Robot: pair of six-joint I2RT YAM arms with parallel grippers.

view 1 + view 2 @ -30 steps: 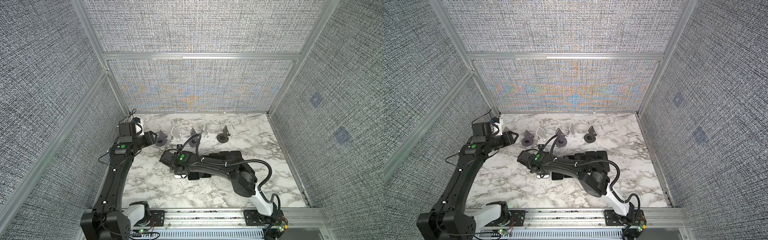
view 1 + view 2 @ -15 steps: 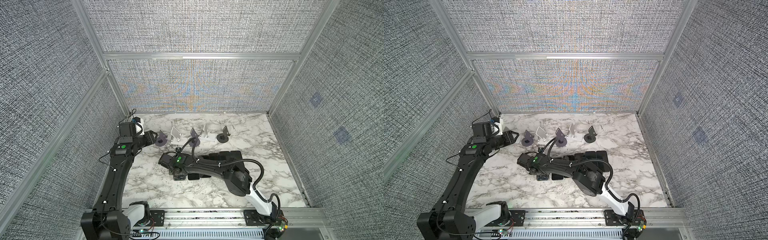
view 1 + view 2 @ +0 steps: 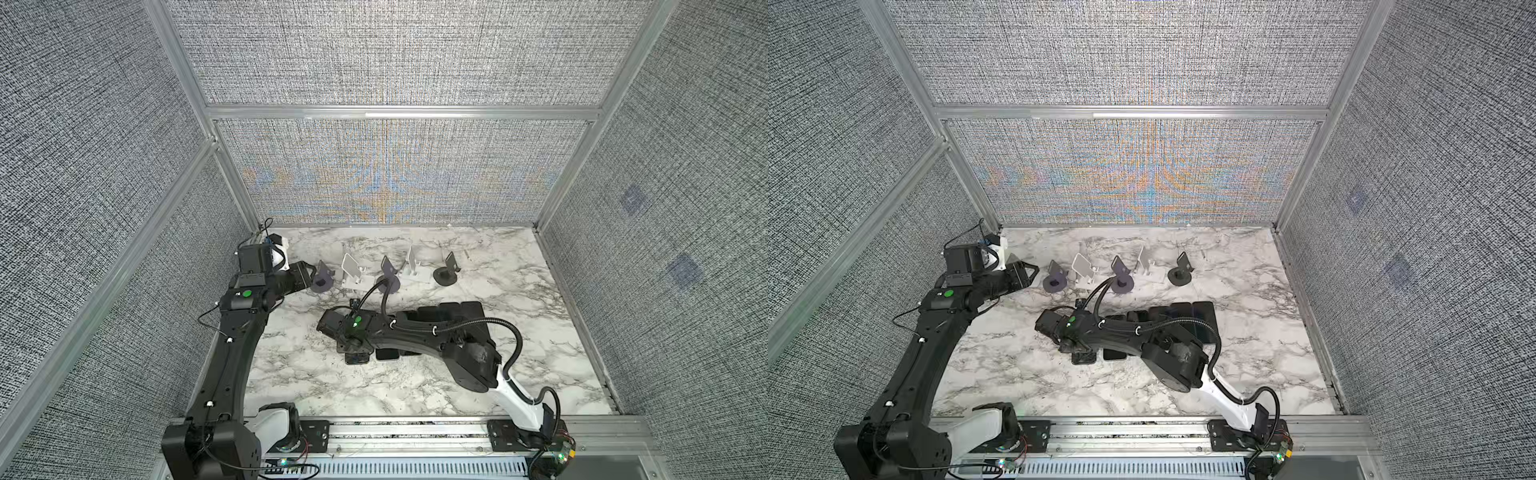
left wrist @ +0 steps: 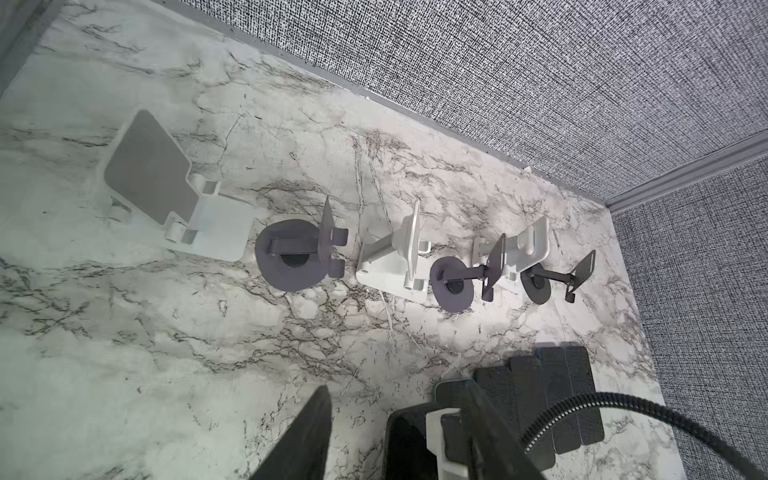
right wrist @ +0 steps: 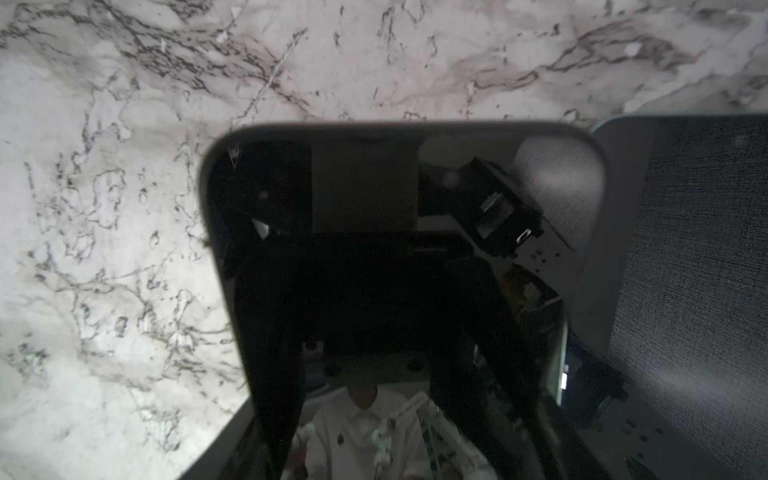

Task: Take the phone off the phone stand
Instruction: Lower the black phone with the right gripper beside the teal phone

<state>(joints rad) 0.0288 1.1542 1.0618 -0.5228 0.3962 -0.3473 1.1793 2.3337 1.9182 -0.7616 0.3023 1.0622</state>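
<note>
My right gripper (image 3: 355, 351) (image 3: 1079, 351) points down at the middle of the table, shut on the long sides of a dark glossy phone (image 3: 358, 360) (image 3: 1083, 359). In the right wrist view the phone (image 5: 365, 178) fills the space under the gripper (image 5: 365, 266) and mirrors it. The phone is low and level at the left end of a row of phones; whether it touches the table I cannot tell. Several phone stands (image 3: 388, 276) (image 4: 299, 253) line the back, all empty. My left gripper (image 3: 309, 274) (image 4: 395, 388) hangs open beside the leftmost dark stand (image 3: 322, 279), with nothing between its fingers.
Several other dark phones (image 3: 449, 309) (image 3: 1183, 309) lie flat in a row under my right forearm; one (image 5: 698, 249) lies right beside the held phone. White stands (image 3: 353, 270) alternate with dark round-based ones (image 3: 446, 272). Fabric walls (image 3: 386, 178) close in the marble table (image 3: 332, 386).
My right gripper has tipped the phone down to level beside the row, so its pale underside no longer shows. The right elbow has shifted slightly left. The left arm has not moved.
</note>
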